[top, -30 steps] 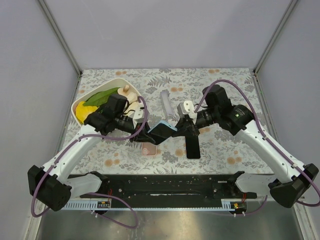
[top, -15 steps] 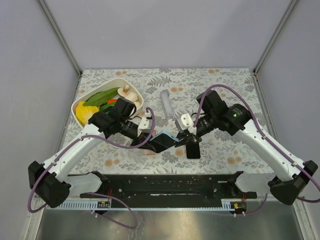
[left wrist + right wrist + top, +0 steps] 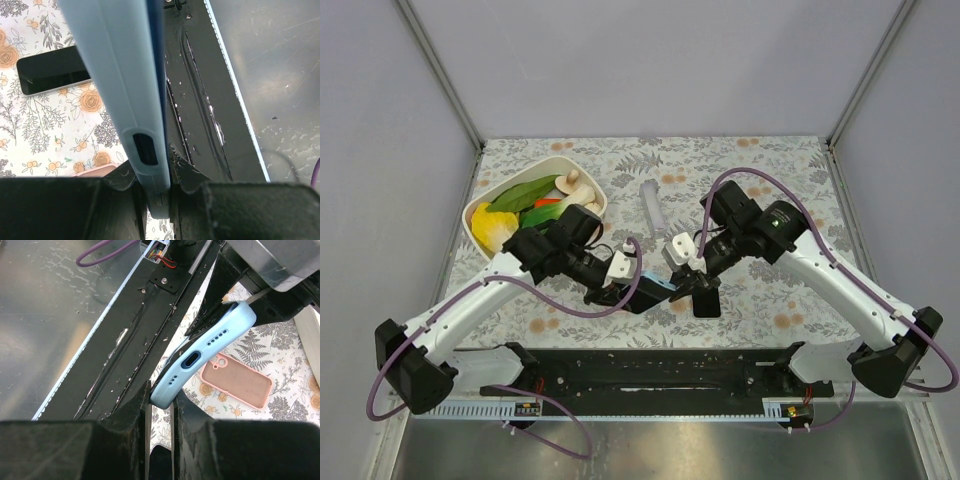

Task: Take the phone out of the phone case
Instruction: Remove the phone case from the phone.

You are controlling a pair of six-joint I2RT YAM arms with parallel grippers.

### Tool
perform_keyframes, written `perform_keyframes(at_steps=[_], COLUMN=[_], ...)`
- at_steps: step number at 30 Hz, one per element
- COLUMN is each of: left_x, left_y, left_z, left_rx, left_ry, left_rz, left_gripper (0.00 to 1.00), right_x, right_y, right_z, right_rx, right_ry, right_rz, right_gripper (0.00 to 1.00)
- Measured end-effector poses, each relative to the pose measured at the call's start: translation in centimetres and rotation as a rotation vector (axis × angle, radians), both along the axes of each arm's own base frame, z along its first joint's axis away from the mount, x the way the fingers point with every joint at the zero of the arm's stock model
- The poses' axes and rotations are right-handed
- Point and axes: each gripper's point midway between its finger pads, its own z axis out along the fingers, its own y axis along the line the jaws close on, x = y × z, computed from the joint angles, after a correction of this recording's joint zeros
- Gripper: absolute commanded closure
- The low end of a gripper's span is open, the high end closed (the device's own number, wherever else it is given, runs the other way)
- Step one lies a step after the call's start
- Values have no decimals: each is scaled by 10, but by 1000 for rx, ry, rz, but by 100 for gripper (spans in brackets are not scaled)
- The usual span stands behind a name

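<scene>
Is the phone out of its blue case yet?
Not yet. Done: the light-blue phone case is up off the floral table. In hand: the left gripper and right gripper each pinch an edge of it. Left to do: the dark phone sits inside the case and has to come out. The black phone and pink case on the table aren't being touched.

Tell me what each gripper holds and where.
Both grip the blue-cased phone: left gripper on one edge, right gripper on the corner beside its charging port.
</scene>
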Motion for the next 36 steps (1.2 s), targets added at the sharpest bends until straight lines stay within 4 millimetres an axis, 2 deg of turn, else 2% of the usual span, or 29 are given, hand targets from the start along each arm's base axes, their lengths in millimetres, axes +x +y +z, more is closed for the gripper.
perform_keyframes(at_steps=[24, 31, 36], left_x=[4, 13, 21], left_y=[5, 10, 12], left_z=[-5, -10, -7], left_rx=[99, 144, 149], left_ry=[-191, -206, -201], left_rz=[-52, -6, 51], left_gripper=[100, 100, 100], right_x=[-6, 7, 20], right_y=[3, 11, 14], right_z=[-5, -7, -2], right_rx=[-6, -33, -15], right_ry=[-8, 57, 123], right_rz=[106, -33, -169], right_gripper=[100, 100, 96])
